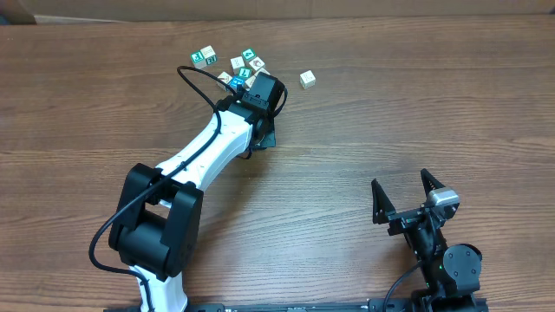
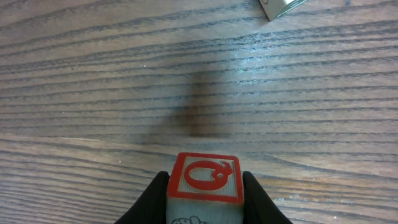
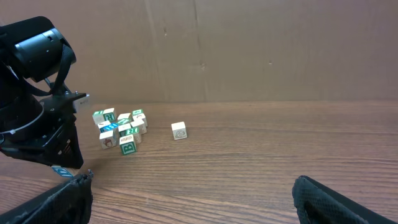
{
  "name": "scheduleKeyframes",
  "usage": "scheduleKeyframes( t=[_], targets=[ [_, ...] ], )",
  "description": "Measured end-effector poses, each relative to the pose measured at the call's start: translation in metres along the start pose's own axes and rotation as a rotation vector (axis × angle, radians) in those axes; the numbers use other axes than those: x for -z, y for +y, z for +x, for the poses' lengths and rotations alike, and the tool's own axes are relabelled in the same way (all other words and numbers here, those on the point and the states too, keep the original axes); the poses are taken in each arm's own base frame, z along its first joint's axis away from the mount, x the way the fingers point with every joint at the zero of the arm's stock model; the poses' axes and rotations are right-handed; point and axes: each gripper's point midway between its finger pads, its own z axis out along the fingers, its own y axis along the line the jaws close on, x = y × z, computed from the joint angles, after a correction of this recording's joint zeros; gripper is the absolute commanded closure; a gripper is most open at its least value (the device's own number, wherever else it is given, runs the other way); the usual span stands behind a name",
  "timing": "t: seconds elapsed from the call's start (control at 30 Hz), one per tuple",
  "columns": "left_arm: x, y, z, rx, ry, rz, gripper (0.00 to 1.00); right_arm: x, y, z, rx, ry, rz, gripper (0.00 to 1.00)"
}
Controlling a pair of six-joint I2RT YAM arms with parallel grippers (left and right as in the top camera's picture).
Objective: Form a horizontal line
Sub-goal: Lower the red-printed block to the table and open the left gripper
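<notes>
My left gripper [image 1: 264,132] is shut on a cream cube with a red picture face [image 2: 205,178], held just above the wood. It sits right below an irregular bunch of cream-and-teal cubes [image 1: 234,66], which also shows in the right wrist view [image 3: 121,132]. One cream cube [image 1: 307,80] stands alone to the right of the bunch and also shows in the right wrist view [image 3: 179,130]. I see no straight row of cubes. My right gripper [image 1: 406,201] is open and empty at the front right, far from the cubes.
The wooden table [image 1: 416,113] runs under everything. A cardboard wall [image 3: 249,50] stands behind the table's far edge. The corner of another cube [image 2: 280,6] shows at the top of the left wrist view. A black cable [image 1: 198,82] loops from the left arm.
</notes>
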Motion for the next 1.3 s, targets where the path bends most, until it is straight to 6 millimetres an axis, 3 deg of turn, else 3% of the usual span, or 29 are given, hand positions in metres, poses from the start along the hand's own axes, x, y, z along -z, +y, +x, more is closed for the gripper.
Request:
scheduleKeyframes(
  t=[0.53,0.83,1.3],
  targets=[
    [-0.001,-0.005,-0.008,0.008,-0.036,0.020,0.93,0.000,0.000,0.000,0.000,0.000,0.000,0.00],
    [-0.013,0.000,0.006,0.002,-0.009,0.006,0.92,0.000,0.000,0.000,0.000,0.000,0.000,0.00],
    [-0.016,-0.002,0.003,0.005,-0.024,0.013,0.92,0.000,0.000,0.000,0.000,0.000,0.000,0.00]
  ],
)
